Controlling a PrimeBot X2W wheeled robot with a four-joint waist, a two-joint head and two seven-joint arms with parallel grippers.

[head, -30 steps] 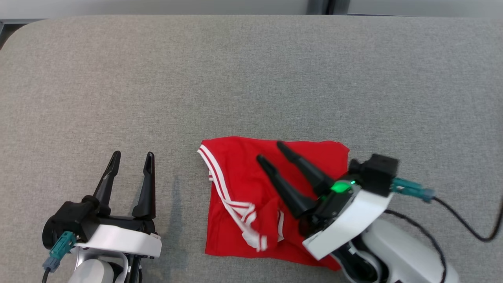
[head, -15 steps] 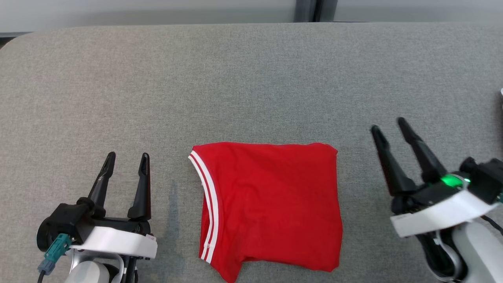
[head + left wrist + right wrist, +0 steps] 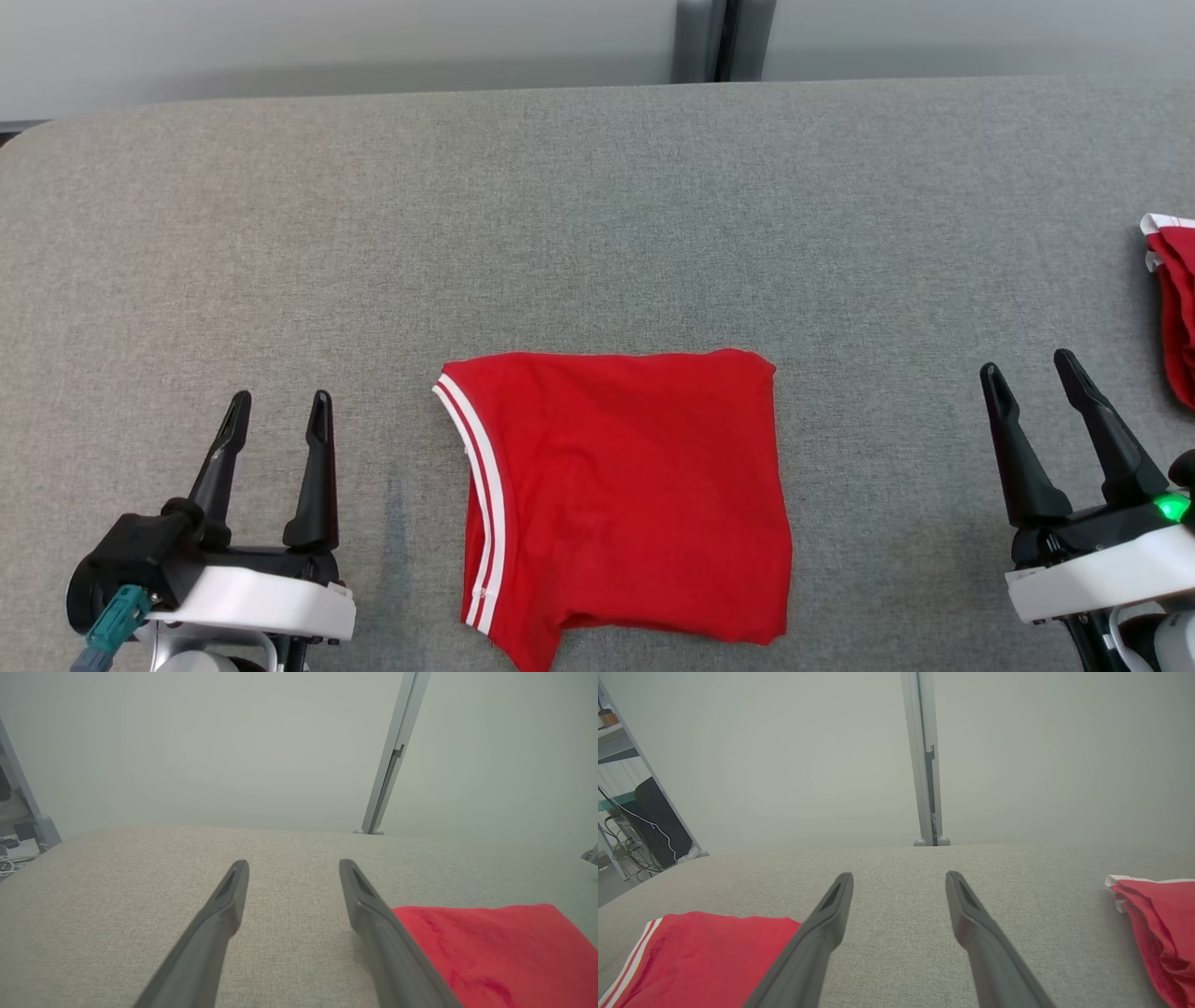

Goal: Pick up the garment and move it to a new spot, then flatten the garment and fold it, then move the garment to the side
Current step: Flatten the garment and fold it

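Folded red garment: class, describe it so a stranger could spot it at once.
Find the grey table. Centred near its front edge lies the folded red garment. Unlike the bunched red cloth at the far right, it lies flat and squarish, white stripes down its left.

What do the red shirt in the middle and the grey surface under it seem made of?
The red shirt looks like soft, matte knit fabric, perhaps cotton or a blend: it lies limp with faint creases and white striped trim. The grey surface seems a matte woven upholstery cloth, showing fine flecked weave; what lies beneath is hidden.
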